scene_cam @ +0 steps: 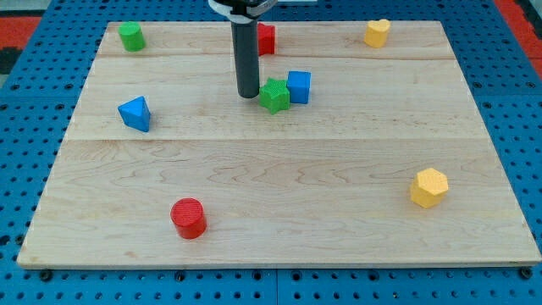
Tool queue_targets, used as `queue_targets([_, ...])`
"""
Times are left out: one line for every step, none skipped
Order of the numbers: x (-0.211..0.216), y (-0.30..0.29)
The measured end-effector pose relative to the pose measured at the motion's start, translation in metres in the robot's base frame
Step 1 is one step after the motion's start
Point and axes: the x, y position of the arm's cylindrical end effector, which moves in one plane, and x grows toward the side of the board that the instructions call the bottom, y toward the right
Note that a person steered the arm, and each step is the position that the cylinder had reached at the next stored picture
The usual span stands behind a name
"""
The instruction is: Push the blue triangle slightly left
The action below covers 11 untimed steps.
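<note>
The blue triangle lies on the wooden board at the view's left, a little above mid-height. My tip rests on the board near the top centre, well to the right of the blue triangle. It stands just left of a green star-shaped block, nearly touching it. A blue cube sits against the green star's right side.
A red block stands behind the rod at the top. A green cylinder is at top left, a yellow block at top right. A red cylinder is at bottom left, a yellow hexagon at right.
</note>
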Motion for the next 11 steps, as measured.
queue_targets([0.028,-0.006])
queue_targets([0.041,-0.010])
queue_targets([0.079,-0.036])
queue_targets([0.071,-0.071])
queue_targets([0.052,-0.099])
queue_targets([0.036,-0.117])
queue_targets([0.025,-0.118])
queue_targets([0.025,-0.129])
queue_targets([0.025,-0.160])
queue_targets([0.026,-0.155])
queue_targets([0.021,-0.153])
